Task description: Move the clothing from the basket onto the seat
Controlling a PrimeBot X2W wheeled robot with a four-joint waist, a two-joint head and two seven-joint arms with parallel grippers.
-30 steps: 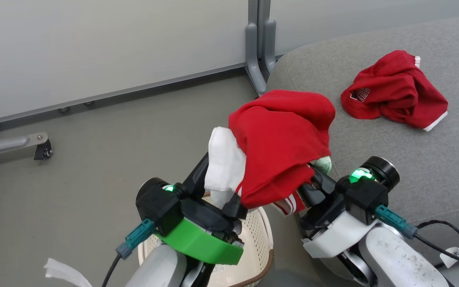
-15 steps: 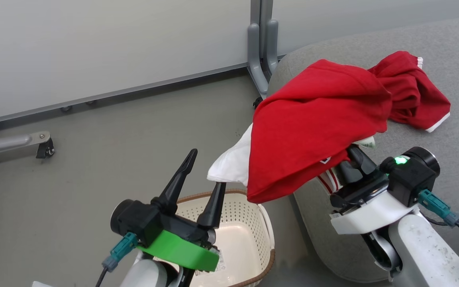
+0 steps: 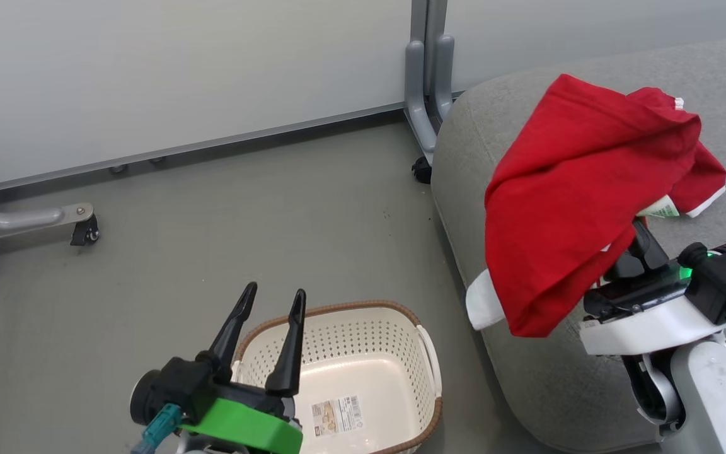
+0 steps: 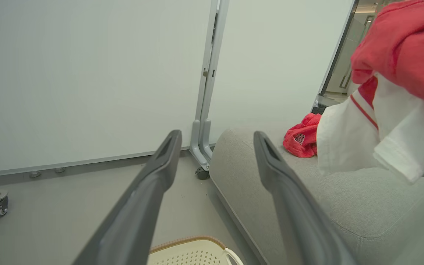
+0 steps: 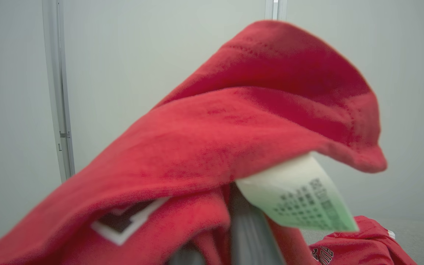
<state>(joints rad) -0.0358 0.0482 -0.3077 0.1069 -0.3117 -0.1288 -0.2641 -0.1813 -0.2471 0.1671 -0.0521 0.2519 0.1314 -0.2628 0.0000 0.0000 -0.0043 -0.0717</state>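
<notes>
A red garment of the clothing [image 3: 564, 202] with a white panel hangs over my right gripper [image 3: 640, 249], which is shut on it above the left end of the grey seat [image 3: 464, 126]. In the right wrist view the red cloth [image 5: 234, 129] and its care label [image 5: 296, 195] cover the fingers. Behind it a second red garment [image 4: 302, 138] lies crumpled on the seat. The cream basket [image 3: 338, 309] stands on the floor beside the seat, holding no cloth, its floor sticker showing. Over the basket's left rim my left gripper [image 3: 273, 301] is open with nothing between its fingers.
A grey partition wall runs along the back, with a post foot [image 3: 423, 126] and a black caster [image 3: 421, 170] close to the seat's corner. Another wheeled foot [image 3: 82, 230] sticks out at the far left. Grey floor lies open left of the basket.
My right gripper has carried the red garment rightward, from above the basket to over the seat. The left gripper has drawn away from the garment and dropped toward the basket.
</notes>
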